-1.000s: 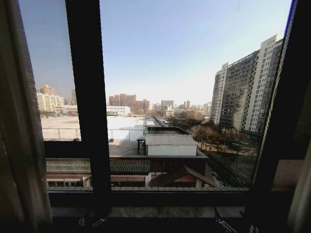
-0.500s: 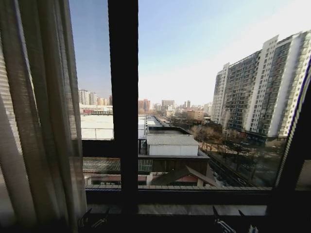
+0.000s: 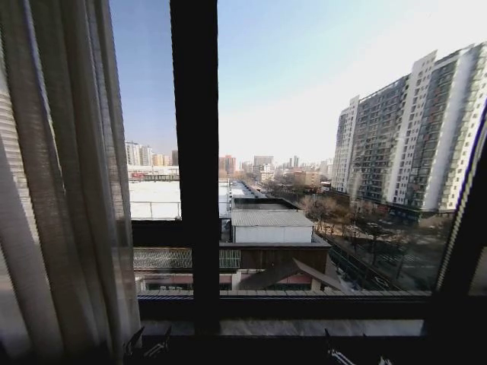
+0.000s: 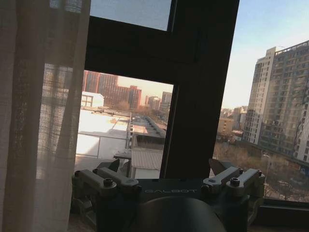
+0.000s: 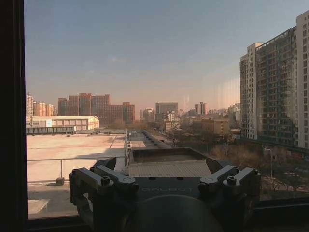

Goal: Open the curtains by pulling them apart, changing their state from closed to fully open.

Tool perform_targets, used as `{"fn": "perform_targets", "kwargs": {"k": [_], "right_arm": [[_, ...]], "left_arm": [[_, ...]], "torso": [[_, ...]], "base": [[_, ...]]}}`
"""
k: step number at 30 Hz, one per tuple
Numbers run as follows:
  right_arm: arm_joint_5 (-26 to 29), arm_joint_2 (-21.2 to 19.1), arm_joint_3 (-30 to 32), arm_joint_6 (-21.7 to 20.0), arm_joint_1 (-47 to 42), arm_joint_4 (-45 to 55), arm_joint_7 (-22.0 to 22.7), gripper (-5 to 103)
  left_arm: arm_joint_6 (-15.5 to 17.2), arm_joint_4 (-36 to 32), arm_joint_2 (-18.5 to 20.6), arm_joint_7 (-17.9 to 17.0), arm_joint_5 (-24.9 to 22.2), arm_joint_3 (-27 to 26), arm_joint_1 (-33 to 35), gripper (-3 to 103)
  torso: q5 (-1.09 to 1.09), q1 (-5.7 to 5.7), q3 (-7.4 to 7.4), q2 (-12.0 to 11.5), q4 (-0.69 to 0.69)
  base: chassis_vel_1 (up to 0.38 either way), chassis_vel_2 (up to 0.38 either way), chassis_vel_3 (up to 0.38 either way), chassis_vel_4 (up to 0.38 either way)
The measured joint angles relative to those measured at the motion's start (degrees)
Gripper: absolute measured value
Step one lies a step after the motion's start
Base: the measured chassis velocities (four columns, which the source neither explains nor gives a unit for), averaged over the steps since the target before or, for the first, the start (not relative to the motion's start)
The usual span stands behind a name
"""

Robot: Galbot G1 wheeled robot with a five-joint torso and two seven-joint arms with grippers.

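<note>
A sheer cream curtain (image 3: 61, 198) hangs bunched in vertical pleats along the left side of the window, reaching down to the sill. It also hangs at the side of the left wrist view as a translucent curtain (image 4: 43, 116), with buildings showing faintly through it. My left gripper (image 4: 166, 169) is low by the sill, open, just beside the fabric and apart from it. Its tips peek over the bottom edge of the head view as the left gripper (image 3: 148, 344). My right gripper (image 5: 164, 166) is open too, facing bare glass; in the head view the right gripper (image 3: 340, 356) sits low at the sill.
A thick dark vertical frame bar (image 3: 195, 167) splits the window, with a horizontal bar (image 3: 289, 304) just above the sill. Another dark frame post (image 3: 466, 243) stands at the right edge. City buildings and sky lie beyond the glass.
The head camera has swung left since a second ago, so the left curtain takes up more of the picture and the frame bar sits further right. Since half a second ago it has barely shifted.
</note>
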Motion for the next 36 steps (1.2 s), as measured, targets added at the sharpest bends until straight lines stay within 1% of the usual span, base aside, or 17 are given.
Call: {"fn": "perform_targets", "kwargs": {"k": [6,14,19,24,25,27,28,29,31,32,33,35,36], "right_arm": [[0.28,-0.28,0.63,0.0,0.35,0.07,0.14,100],[0.46,-0.34,0.7,-0.02,0.36,0.39,0.2,100],[2.0,-0.6,0.54,1.62,0.7,-0.28,-0.16,100],[2.96,-1.12,0.81,1.86,1.14,-0.6,-0.19,100],[3.05,-1.27,0.87,1.87,1.19,-0.66,-0.19,100],[3.17,-1.48,1.02,1.88,1.29,-0.73,-0.18,100],[3.17,-1.48,1.02,1.88,1.29,-0.73,-0.18,100],[3.17,-1.47,1.02,1.89,1.29,-0.74,-0.17,100],[3.15,-1.41,1.01,1.94,1.25,-0.73,-0.16,100],[3.13,-1.36,0.98,1.98,1.22,-0.67,-0.16,100],[3.13,-1.36,0.98,1.98,1.22,-0.67,-0.16,100],[3.1,-1.33,1.05,2.11,1.09,-0.59,-0.18,100],[3.1,-1.33,1.05,2.11,1.09,-0.59,-0.18,100]], "left_arm": [[0.0,0.1,-0.14,0.05,0.0,0.21,-0.03,100],[0.0,0.16,-0.18,0.11,0.05,0.26,-0.01,100],[-0.03,0.27,-0.09,0.12,0.05,0.2,-0.27,100],[0.09,0.49,0.11,0.1,0.01,0.73,-1.39,100],[0.35,0.62,0.29,0.09,0.01,1.09,-2.09,100],[1.29,1.51,0.95,0.29,0.29,2.99,-5.4,100],[1.29,1.51,0.95,0.29,0.29,2.99,-5.4,100],[1.7,1.83,1.21,0.71,0.46,3.87,-6.79,100],[2.73,2.71,1.67,1.06,0.7,6.03,-9.35,100],[3.42,3.53,1.81,0.69,0.74,7.8,-11.35,100],[3.42,3.53,1.81,0.69,0.74,7.8,-11.35,100],[4.08,5.64,1.67,-1.86,1.19,10.67,-15.08,100],[4.08,5.64,1.67,-1.86,1.19,10.67,-15.08,100]], "torso": [[-0.01,0.0,0.0,0.0,0.0],[0.01,0.0,0.0,0.0,-0.01],[-0.02,0.01,0.0,0.0,0.01],[-0.04,0.01,0.0,0.01,0.01],[-0.03,0.01,0.0,0.0,0.03],[0.03,0.0,0.0,0.0,0.0],[0.03,0.0,0.0,0.0,0.0],[0.07,0.0,0.0,0.0,-0.02],[0.04,0.0,0.0,0.0,-0.03],[0.02,0.0,0.0,0.0,-0.03],[0.02,0.0,0.0,0.0,-0.03],[0.0,0.01,0.01,-0.01,0.01],[0.0,0.01,0.01,-0.01,0.01]], "base": [[0.214,0.196,-0.216,-0.212],[0.286,0.294,-0.291,-0.278],[0.276,0.275,-0.262,-0.268],[0.129,0.164,-0.144,-0.161],[0.044,0.021,-0.074,0.012],[0.0,0.0,0.0,0.0],[0.0,0.0,0.0,0.0],[0.0,0.0,0.0,0.0],[-0.054,-0.067,0.045,0.037],[-0.035,-0.044,0.068,0.025],[-0.035,-0.044,0.068,0.025],[0.0,0.0,0.0,0.0],[0.0,0.0,0.0,0.0]]}}
